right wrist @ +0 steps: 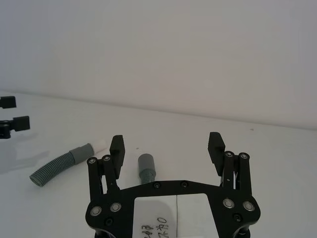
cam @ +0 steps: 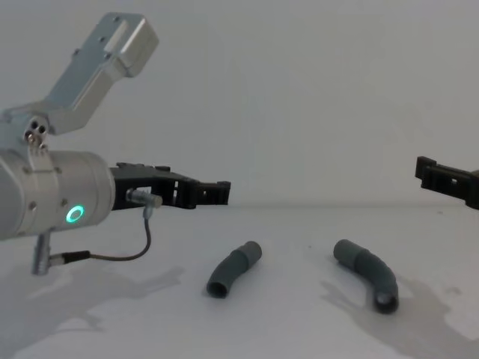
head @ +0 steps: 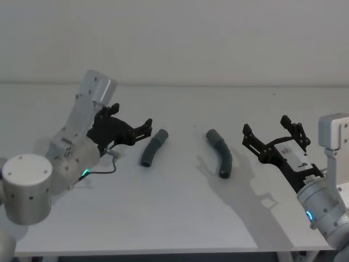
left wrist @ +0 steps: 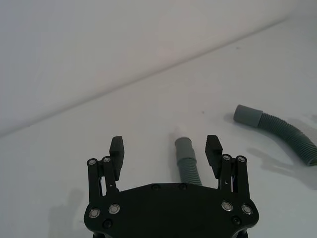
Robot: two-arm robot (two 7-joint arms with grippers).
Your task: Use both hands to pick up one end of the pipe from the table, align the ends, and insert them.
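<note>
Two dark grey bent pipe pieces lie apart on the white table [head: 180,218]. The left piece [head: 154,148] [cam: 233,269] has a whitish tip [left wrist: 181,133] at its far end. The right piece [head: 220,153] [cam: 367,273] shows a plain grey socket [right wrist: 146,161]. My left gripper [head: 132,116] [left wrist: 166,148] hovers open just left of the left piece, which shows beyond its fingers [left wrist: 185,163]. To the right of the right piece, my right gripper [head: 267,126] [right wrist: 167,146] also stands open, aimed at that piece. Neither gripper touches a pipe piece.
A thin black cable [head: 106,169] hangs in a loop from the left arm. The table's front edge [head: 163,252] runs near the bottom of the head view. A plain white wall stands behind the table.
</note>
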